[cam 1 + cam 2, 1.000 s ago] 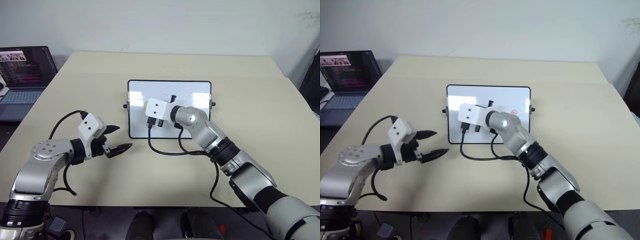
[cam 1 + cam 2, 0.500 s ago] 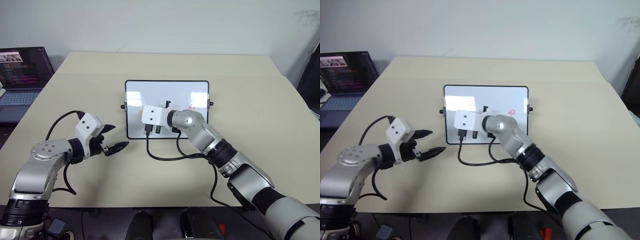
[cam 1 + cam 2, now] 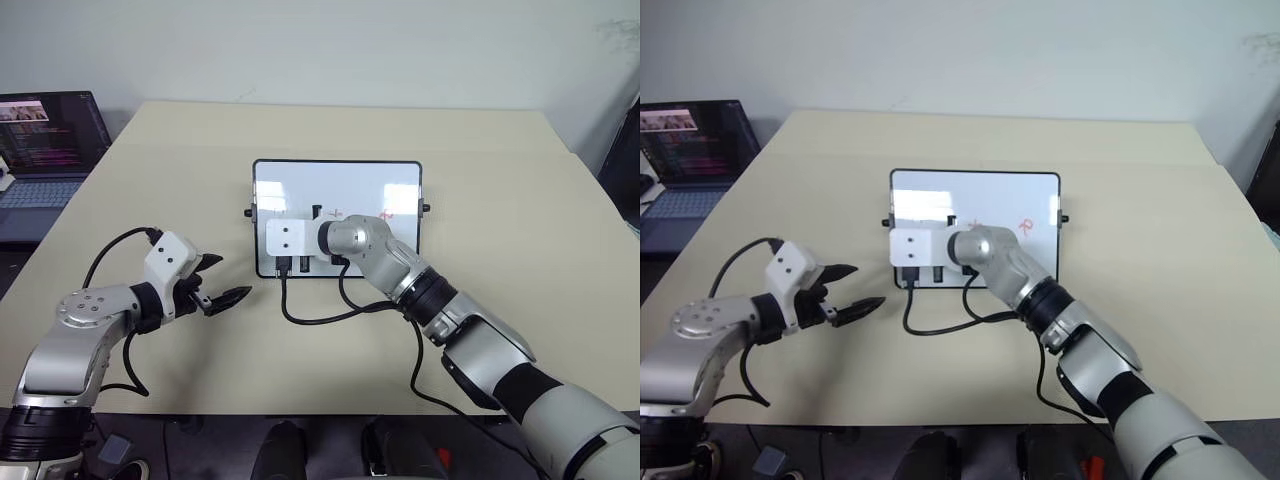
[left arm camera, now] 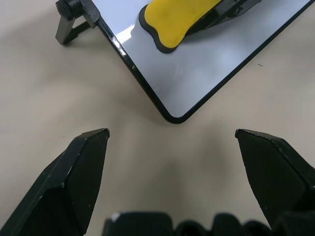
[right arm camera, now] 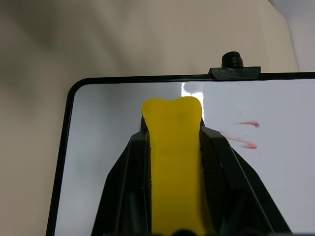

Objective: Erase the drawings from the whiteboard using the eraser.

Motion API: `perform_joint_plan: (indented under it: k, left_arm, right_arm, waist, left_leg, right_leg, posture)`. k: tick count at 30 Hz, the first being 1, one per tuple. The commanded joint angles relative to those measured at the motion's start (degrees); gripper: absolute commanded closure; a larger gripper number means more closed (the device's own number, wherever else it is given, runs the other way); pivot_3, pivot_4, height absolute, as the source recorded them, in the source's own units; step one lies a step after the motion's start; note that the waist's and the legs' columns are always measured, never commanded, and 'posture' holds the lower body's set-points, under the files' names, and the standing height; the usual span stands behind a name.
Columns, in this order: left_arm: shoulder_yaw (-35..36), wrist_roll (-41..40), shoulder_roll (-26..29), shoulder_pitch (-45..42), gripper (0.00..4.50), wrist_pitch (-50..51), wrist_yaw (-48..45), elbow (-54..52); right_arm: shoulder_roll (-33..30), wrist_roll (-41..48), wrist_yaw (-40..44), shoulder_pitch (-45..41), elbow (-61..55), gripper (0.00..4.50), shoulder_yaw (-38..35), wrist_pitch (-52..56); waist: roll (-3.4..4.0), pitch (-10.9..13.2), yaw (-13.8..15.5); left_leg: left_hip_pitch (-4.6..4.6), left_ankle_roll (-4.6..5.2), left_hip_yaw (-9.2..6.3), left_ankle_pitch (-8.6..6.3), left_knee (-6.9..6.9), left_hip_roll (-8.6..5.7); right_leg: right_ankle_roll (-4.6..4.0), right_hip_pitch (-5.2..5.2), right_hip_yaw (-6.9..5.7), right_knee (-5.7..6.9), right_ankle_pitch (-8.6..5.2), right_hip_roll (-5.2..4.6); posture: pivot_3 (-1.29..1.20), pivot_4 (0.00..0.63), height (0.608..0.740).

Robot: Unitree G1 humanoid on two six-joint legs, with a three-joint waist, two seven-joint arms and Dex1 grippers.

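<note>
The whiteboard [image 3: 340,185] stands tilted on the beige table, black-framed with side knobs. My right gripper [image 5: 173,130] is shut on the yellow eraser [image 5: 174,162], whose tip rests on the board's left part near the left knob [image 4: 74,10]. In the left wrist view the eraser [image 4: 179,17] lies flat against the white surface. Two red drawings [image 3: 336,213] [image 3: 386,214] show to the right of my right wrist, and red strokes [image 5: 242,133] sit beside the eraser. My left gripper [image 3: 232,277] hovers open over the table, just off the board's near left corner.
An open laptop [image 3: 45,140] sits beyond the table's left edge. Black cables [image 3: 320,315] from my right wrist loop over the table [image 3: 500,300] in front of the board. More cable [image 3: 110,260] trails behind my left wrist.
My right gripper has slid the eraser leftward across the board, toward its left edge. The middle red drawing, covered before, now shows. My left gripper has stayed almost where it was.
</note>
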Motion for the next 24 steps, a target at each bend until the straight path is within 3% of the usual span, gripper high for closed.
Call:
perform_joint_plan:
  k: [1, 12, 18, 24]
  left_arm:
    - [2.31, -0.66, 0.83, -0.28, 0.00, -0.36, 0.16, -2.63]
    - [2.05, -0.71, 0.68, -0.91, 0.00, -0.29, -0.32, -2.80]
    - [1.21, -0.98, 0.36, -1.93, 0.00, -0.40, -1.14, -2.53]
    - [1.19, -1.34, 0.74, -2.30, 0.00, -1.05, -3.49, -2.18]
  right_arm:
    - [1.58, -1.57, -11.96, -6.58, 4.79, 3.49, -4.69, -3.49]
    - [0.05, -2.59, -0.33, -4.03, 6.88, 3.50, -1.60, -2.05]
    - [-0.49, -3.30, -7.91, -7.25, 8.88, 3.50, -4.77, -2.96]
    - [-2.80, -3.29, 0.18, -4.32, 7.15, 3.50, -1.93, -1.46]
  waist:
    - [0.02, 0.13, -0.04]
    - [0.00, 0.12, 0.03]
    - [0.01, 0.13, 0.15]
    - [0.00, 0.12, 0.21]
  left_leg:
    - [0.01, 0.00, 0.01, 0.01, 0.01, 0.00]
    - [-0.07, 0.00, 0.03, 0.00, -0.04, 0.01]
    - [0.02, 0.01, 0.01, 0.02, 0.02, -0.02]
    - [0.01, 0.02, 0.02, 0.03, 0.01, -0.03]
  right_leg:
    - [0.00, -0.01, 0.00, 0.06, 0.00, 0.00]
    - [0.00, -0.02, 0.04, -0.15, -0.01, -0.01]
    - [-0.01, 0.03, -0.03, 0.05, 0.00, -0.01]
    - [-0.01, 0.04, -0.02, 0.03, 0.00, -0.01]
  posture:
    - [0.00, 0.150, 0.740]
    - [0.00, 0.150, 0.740]
    - [0.00, 0.150, 0.740]
    - [0.00, 0.150, 0.740]
